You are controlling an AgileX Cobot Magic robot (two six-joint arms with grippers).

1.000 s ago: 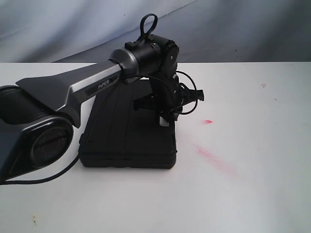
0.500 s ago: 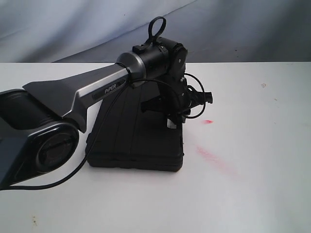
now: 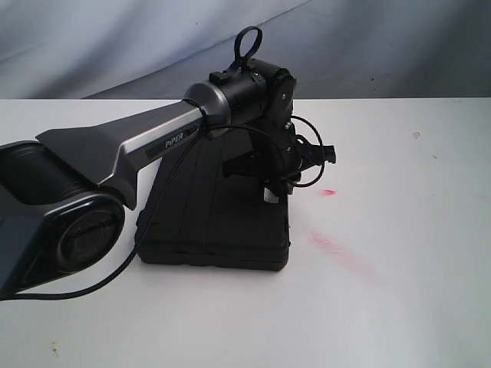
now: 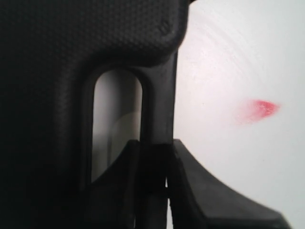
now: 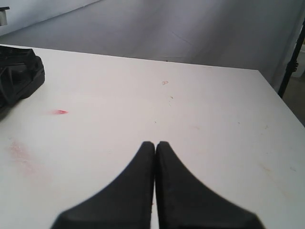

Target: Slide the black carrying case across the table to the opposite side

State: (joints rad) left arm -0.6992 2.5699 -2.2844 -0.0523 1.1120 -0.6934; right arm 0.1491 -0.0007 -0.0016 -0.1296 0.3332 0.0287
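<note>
Left tool sits on black case lying on white table

I see a white table carrying the black case, which lies flat under my left gripper. Just beside that gripper, off the case's edge, sits a small red spot. A longer pink smear lies a little farther from the gripper, near the case's corner. Ahead of my right gripper the white top shows a few faint specks.
</note>
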